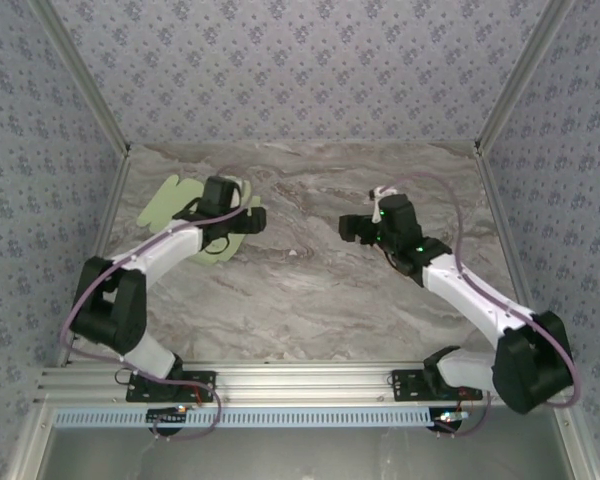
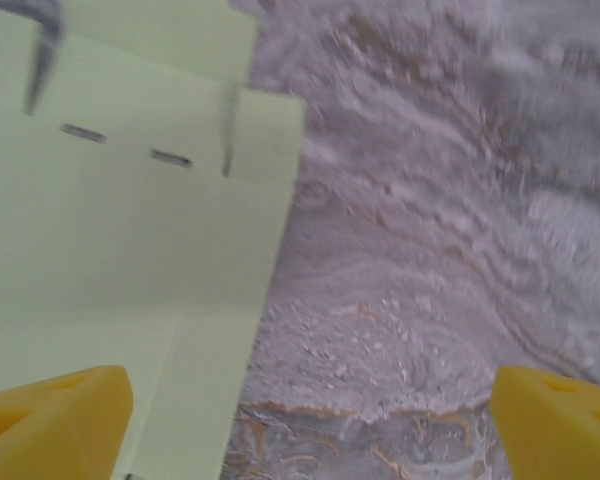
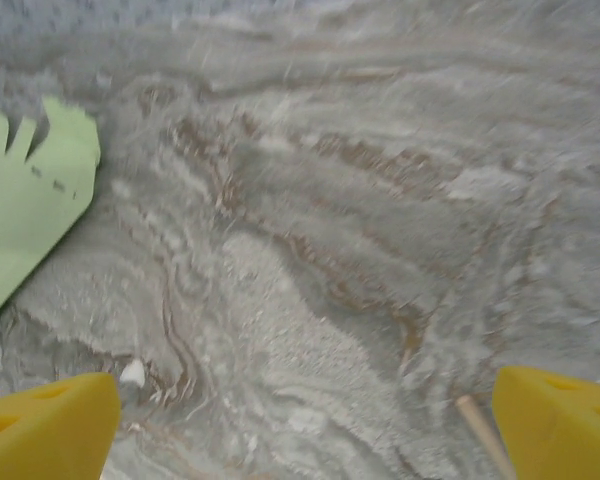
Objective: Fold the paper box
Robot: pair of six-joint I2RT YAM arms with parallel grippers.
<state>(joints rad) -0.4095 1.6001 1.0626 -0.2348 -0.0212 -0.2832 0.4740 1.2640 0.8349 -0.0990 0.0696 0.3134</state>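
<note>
The paper box (image 1: pixel 170 203) lies as a flat pale lime-green sheet on the marble table at the back left. My left gripper (image 1: pixel 242 222) hovers over the sheet's right part and hides some of it. In the left wrist view the sheet (image 2: pixel 130 230) shows slits and a fold line. My left gripper (image 2: pixel 310 430) is open, with one yellow fingertip (image 2: pixel 55 420) over the sheet and the other over bare marble. My right gripper (image 1: pixel 350 228) is at mid-table, open (image 3: pixel 305 430) above bare marble. The sheet's scalloped edge (image 3: pixel 25 200) lies far to its left.
A thin tan wooden stick (image 3: pixel 483 432) lies on the marble beside my right gripper's right fingertip (image 3: pixel 560 420). A small white speck (image 3: pixel 132 373) sits near the other fingertip. Patterned walls (image 1: pixel 310 70) close the table at the back and sides.
</note>
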